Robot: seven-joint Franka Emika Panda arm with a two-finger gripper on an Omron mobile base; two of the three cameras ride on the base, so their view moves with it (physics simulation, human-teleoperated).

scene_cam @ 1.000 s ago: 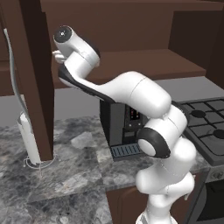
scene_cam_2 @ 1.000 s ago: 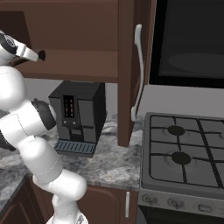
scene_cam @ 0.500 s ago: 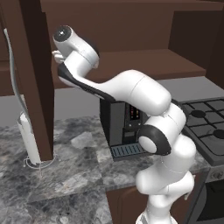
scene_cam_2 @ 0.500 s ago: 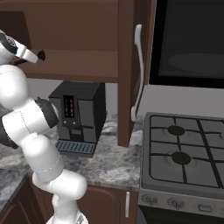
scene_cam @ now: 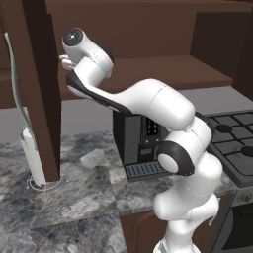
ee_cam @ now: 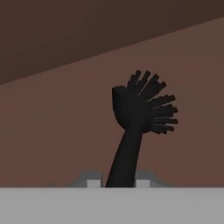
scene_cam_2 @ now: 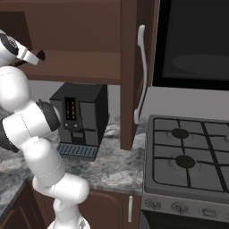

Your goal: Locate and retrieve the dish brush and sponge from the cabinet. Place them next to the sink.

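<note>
Dark brown wood makes up the cabinet [scene_cam: 148,69], whose flat shelf is seen at the arm's reach and whose open door [scene_cam_2: 129,76] carries a long thin silver handle [scene_cam_2: 141,71]. Against the frames of a second and half a second ago, the base views are unchanged in framing and the arm's pose is nearly the same; the difference lies at the hand [scene_cam: 66,62], which stood fully open then and is now closed on the dish brush [ee_cam: 140,118].

In the hand view the brush handle is seen rising from between the two finger tips at the lower edge, leaning slightly right, with the round bristly head above and beyond the fingers. The brush is held over the brown shelf surface inside the cabinet; whether its head touches the shelf cannot be told. In the right base view a small dark shape at the tip of the hand is noted over the shelf edge.

Grey mottled stone forms the table [scene_cam: 89,197], smooth and glossy. A black box-shaped coffee machine [scene_cam_2: 82,118] with a ribbed drip tray is stood on it below the shelf. A gas stove [scene_cam_2: 188,161] with round dark burners is set just beside the table. A white paper towel roll on a wire stand is seen partly behind the left cabinet door.
</note>
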